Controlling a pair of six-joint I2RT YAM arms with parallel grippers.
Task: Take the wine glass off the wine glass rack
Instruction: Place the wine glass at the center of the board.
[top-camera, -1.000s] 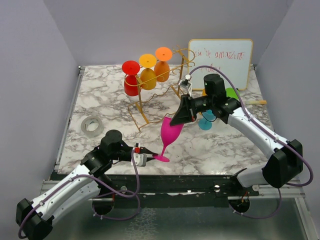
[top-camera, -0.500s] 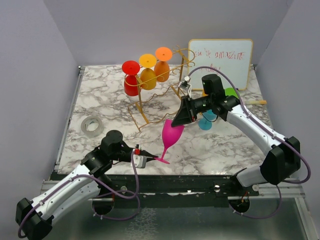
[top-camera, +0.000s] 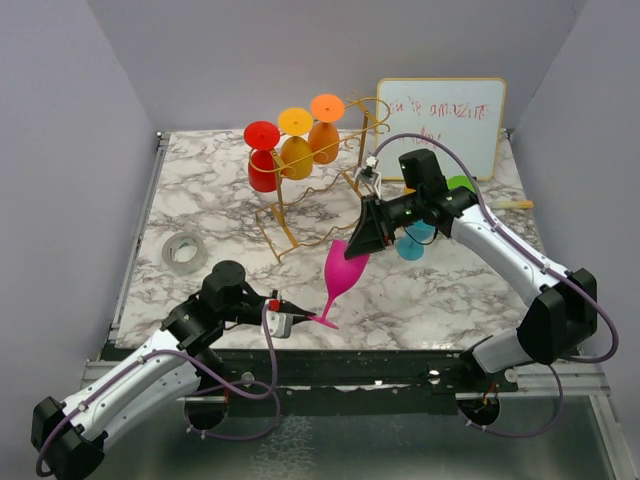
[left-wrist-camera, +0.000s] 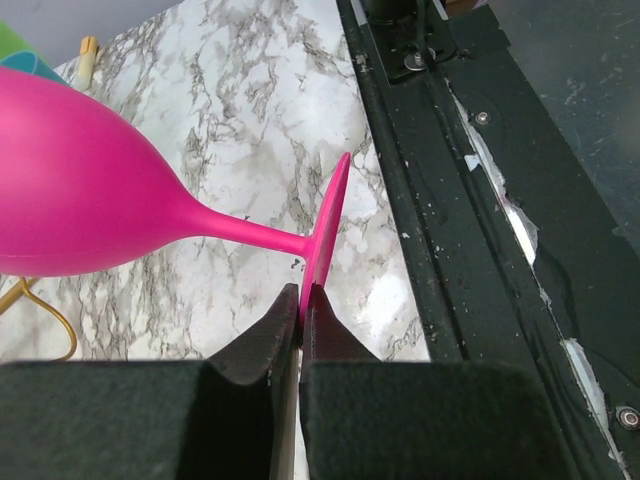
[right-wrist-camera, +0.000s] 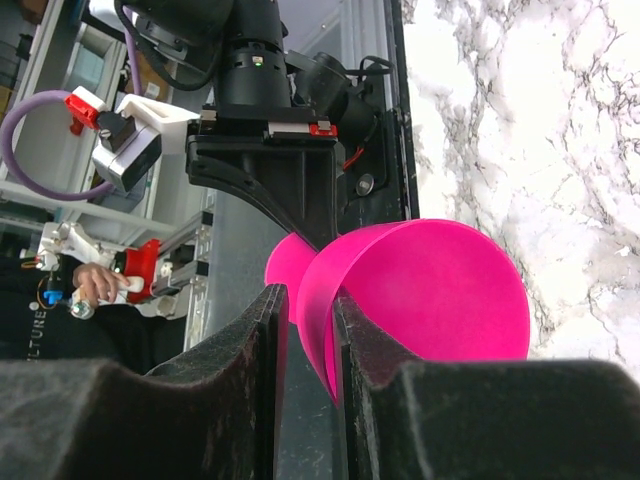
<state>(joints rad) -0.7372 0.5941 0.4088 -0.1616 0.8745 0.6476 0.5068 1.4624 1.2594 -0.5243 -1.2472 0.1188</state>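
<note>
- where was the pink wine glass (top-camera: 341, 270)?
- off the wine glass rack (top-camera: 287, 226), tilted above the marble table (top-camera: 200, 190) in front of it, between the 2 arms.
- and the claws?
- the left gripper (left-wrist-camera: 301, 295) pinched its foot tight. the right gripper (right-wrist-camera: 305, 300) straddled the bowl's rim, jaws slightly parted.

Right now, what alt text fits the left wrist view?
The left claw pinches the foot of a pink wine glass, which is tipped sideways above a marble table. A black frame runs along the right.
</note>
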